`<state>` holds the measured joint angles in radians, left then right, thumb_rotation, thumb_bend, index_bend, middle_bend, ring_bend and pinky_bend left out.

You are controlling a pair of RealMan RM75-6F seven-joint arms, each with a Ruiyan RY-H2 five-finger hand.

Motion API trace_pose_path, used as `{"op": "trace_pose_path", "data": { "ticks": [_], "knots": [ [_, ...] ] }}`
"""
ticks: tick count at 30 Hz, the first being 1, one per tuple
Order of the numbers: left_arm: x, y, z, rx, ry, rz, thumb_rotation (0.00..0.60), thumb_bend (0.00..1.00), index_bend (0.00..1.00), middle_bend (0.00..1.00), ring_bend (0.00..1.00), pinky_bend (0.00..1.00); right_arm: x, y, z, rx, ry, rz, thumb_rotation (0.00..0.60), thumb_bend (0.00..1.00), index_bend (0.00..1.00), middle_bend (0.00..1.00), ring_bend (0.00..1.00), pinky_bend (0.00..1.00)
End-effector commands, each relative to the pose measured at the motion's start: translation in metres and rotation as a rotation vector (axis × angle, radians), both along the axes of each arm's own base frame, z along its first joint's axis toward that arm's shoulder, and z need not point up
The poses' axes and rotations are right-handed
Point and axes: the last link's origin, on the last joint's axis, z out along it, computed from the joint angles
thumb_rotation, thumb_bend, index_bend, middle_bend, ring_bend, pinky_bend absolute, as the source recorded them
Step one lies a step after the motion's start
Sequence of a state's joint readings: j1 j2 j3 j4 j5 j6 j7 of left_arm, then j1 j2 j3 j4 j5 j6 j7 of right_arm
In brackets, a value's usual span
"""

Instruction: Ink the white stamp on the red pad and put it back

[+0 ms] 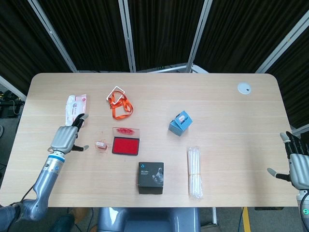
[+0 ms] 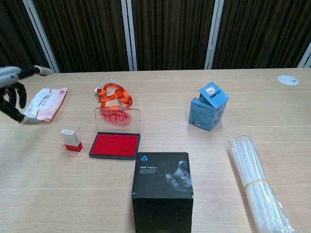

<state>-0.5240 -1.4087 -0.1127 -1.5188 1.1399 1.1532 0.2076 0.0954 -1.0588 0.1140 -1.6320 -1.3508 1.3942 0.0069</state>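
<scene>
The white stamp [image 1: 100, 144] [image 2: 70, 140] with its red base stands upright on the table, just left of the red ink pad [image 1: 125, 145] [image 2: 114, 145], whose clear lid is tilted up at the back. My left hand [image 1: 66, 136] [image 2: 15, 94] hovers to the left of the stamp, apart from it, fingers spread and holding nothing. At the table's right edge my right hand [image 1: 298, 164] is open and empty, seen only in the head view.
A black VIVE box [image 1: 150, 177] [image 2: 163, 189] stands in front of the pad. An orange lanyard [image 1: 119, 104], a tissue pack [image 1: 76, 109], a blue box [image 1: 180, 123], a bundle of clear straws [image 1: 194, 172] and a white disc [image 1: 244, 88] lie around.
</scene>
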Motion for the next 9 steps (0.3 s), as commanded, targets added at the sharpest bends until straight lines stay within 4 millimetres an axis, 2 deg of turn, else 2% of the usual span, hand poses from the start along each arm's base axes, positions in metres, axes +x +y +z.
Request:
{"op": "trace_pose_path", "data": {
  "ticks": [1, 3, 9],
  "knots": [
    [-0.011, -0.027, 0.037, 0.117, 0.041, -0.035, 0.6, 0.0, 0.0, 0.0, 0.04, 0.01, 0.001, 0.001, 0.0, 0.005, -0.006, 0.006, 0.6, 0.0, 0.0, 0.0, 0.0, 0.0],
    [-0.017, -0.04, 0.049, 0.147, 0.067, -0.027, 0.6, 0.0, 0.0, 0.0, 0.0, 0.0, 0.003, 0.002, 0.0, 0.009, -0.008, 0.013, 0.6, 0.0, 0.0, 0.0, 0.0, 0.0],
    [-0.031, -0.074, 0.071, 0.217, 0.143, 0.009, 0.6, 0.0, 0.0, 0.0, 0.0, 0.0, 0.006, 0.002, 0.001, 0.005, -0.01, 0.033, 0.6, 0.0, 0.0, 0.0, 0.0, 0.0]
  ]
}}
